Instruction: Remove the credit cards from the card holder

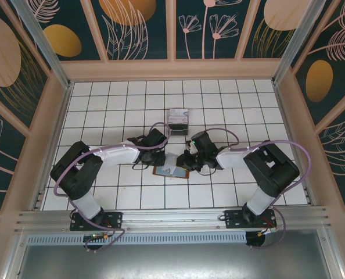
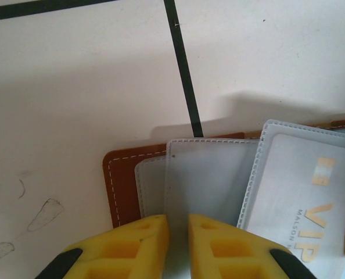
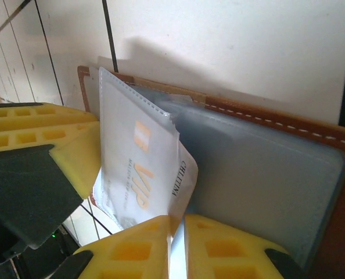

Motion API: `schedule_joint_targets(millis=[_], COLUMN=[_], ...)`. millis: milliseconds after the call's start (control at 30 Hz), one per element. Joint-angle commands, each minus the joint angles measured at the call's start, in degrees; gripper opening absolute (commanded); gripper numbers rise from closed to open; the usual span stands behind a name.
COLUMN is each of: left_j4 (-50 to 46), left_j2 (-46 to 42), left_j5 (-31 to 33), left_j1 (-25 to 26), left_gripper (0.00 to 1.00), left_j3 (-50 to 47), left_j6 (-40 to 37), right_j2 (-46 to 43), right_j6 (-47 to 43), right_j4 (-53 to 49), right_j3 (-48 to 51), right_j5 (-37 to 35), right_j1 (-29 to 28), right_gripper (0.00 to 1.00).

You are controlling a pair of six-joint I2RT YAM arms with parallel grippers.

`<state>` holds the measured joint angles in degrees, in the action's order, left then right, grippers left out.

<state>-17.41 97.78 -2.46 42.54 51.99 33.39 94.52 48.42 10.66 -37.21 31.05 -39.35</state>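
Extraction step: card holder (image 1: 171, 172) lies open on the desk (image 1: 103, 104), left gripper (image 2: 178, 225) fingers pinched on its grey sleeve (image 2: 210, 174), right gripper (image 3: 178, 225) fingers clamped on the VIP card (image 3: 139, 174) raised above the holder's lining (probably sleeved); next, draw it clear with the holder pinned.

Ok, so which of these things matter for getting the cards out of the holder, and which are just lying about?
Part of the job:
card holder
VIP card in its sleeve, pinched by right gripper
clear sleeve, pinched by left gripper

Lying about:
clear plastic stand, further back on the table
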Motion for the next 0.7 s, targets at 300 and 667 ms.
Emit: schedule_joint_targets(millis=[300,667], left_j4=[-7.51,-4.62], left_j2=[2.43,-5.85], left_j5=[4.79,3.28], left_j1=[-0.36,-0.46], left_gripper=[0.21,0.28], left_j3=[-3.09,-2.32], left_j6=[-0.36,1.81], right_j2=[0.41,3.79], right_j6=[2.12,-1.12], right_j4=[4.49,1.52], right_j3=[0.17,-3.15], right_j5=[0.26,1.21], right_j1=[0.29,-0.02], right_gripper=[0.05,0.0])
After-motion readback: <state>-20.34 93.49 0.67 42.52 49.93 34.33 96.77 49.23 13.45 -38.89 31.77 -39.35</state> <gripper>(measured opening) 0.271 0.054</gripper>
